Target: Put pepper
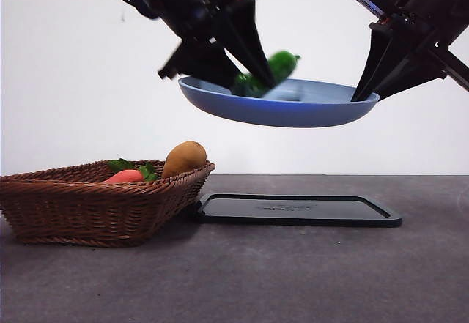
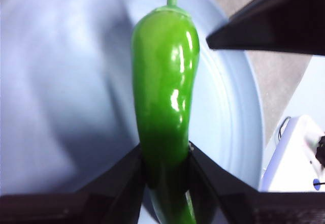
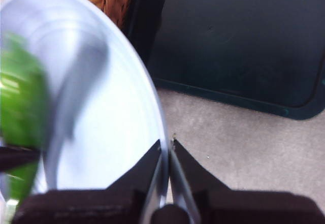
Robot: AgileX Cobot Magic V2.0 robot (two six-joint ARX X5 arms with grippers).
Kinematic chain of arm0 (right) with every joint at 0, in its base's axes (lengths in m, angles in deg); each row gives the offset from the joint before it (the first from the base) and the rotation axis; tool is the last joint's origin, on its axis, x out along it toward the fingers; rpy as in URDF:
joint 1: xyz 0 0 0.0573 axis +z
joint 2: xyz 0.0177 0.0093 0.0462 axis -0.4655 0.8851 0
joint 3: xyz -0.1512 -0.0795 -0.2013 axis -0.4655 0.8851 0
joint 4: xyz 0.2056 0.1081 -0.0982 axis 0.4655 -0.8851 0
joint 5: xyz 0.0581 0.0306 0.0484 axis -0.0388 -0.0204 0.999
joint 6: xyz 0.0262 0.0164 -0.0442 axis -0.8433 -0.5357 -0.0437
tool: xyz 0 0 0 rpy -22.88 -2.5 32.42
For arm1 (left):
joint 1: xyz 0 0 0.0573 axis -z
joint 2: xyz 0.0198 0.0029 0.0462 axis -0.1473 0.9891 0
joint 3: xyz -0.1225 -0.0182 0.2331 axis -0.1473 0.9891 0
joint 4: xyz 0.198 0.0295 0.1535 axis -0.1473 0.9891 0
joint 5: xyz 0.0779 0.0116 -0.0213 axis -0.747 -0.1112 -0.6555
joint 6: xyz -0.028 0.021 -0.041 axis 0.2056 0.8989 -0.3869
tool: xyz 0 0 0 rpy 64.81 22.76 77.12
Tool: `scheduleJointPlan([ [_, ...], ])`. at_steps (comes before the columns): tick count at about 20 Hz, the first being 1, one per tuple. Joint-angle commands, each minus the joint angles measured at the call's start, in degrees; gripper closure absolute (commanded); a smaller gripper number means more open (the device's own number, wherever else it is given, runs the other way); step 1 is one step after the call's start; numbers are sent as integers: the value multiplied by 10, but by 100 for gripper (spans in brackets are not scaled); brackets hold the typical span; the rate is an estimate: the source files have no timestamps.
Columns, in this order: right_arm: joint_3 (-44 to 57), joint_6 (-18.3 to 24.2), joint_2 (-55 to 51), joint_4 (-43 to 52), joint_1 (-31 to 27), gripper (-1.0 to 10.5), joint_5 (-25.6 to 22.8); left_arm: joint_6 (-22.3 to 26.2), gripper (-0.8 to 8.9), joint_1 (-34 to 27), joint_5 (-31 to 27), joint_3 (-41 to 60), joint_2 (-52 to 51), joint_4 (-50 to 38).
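Observation:
My left gripper (image 1: 253, 81) is shut on the glossy dark green pepper (image 1: 281, 65) and holds it just over the blue plate (image 1: 293, 112). The left wrist view shows the pepper (image 2: 165, 92) clamped between the jaws, its stem pointing away across the plate (image 2: 61, 92). My right gripper (image 1: 364, 96) is shut on the plate's right rim and holds the plate in the air, above the black tray (image 1: 297, 210). In the right wrist view the jaws (image 3: 167, 150) pinch the rim of the plate (image 3: 101, 122), and the pepper (image 3: 20, 102) is a green blur.
A brown wicker basket (image 1: 95, 206) stands on the grey table at the left. It holds a yellow-brown potato-like item (image 1: 184, 157) and an orange-red item with green leaves (image 1: 126, 176). A white device (image 2: 294, 158) shows past the plate in the left wrist view.

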Motion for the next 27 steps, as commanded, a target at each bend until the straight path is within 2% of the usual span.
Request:
scheduleJointPlan([
  [1, -14, -6, 5, 5, 2, 941, 4, 9, 710, 10, -3, -10, 19, -11],
  [4, -14, -6, 5, -2, 2, 941, 4, 8, 605, 17, -3, -10, 21, -18],
  [6, -14, -5, 5, -7, 2, 941, 4, 8, 580, 17, -3, -10, 21, -18],
  [14, -14, 0, 5, -33, 1, 941, 0, 6, 580, 16, -3, -11, -30, -13],
  [20, -14, -23, 10, -35, -2, 941, -16, 11, 580, 15, -3, -12, -137, 13],
  [24, -20, -41, 39, -35, -23, 942, -19, 34, 581, 15, -3, -12, -219, 49],
  [27, -48, -47, 73, -33, -39, 942, -48, 52, 581, 15, -15, -12, -272, 78],
])
